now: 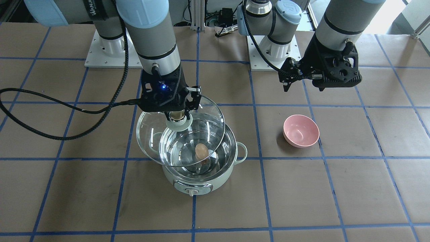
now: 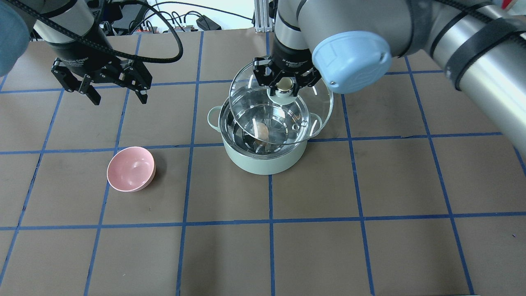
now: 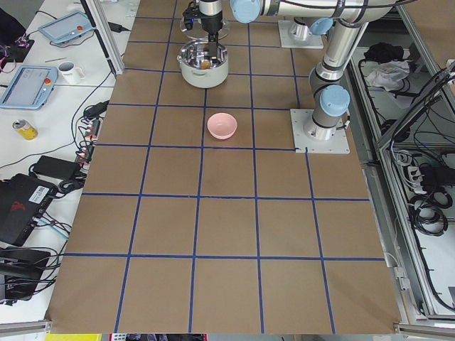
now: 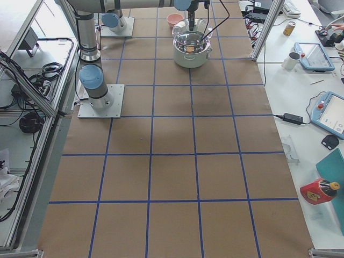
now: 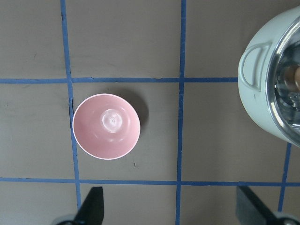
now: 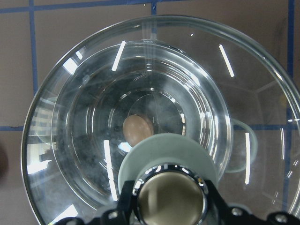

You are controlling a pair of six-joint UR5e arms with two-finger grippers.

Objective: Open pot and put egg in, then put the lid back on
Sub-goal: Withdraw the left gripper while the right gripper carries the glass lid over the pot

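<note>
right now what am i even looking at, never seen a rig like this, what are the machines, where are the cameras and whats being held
These are two robot arms bolted at a brown table marked with blue tape. Six cameras record one moment: one from behind and above the robot, one facing it across the table, one at each table end, and one on each wrist. The right gripper is closed on the knob of a clear glass lid, holding it tilted over a mint-green pot, not seated on it. A brown egg lies inside the pot; the right wrist camera sees it through the glass. The left gripper hangs open and empty off to the side, and its wrist camera looks down on an empty pink bowl.
</note>
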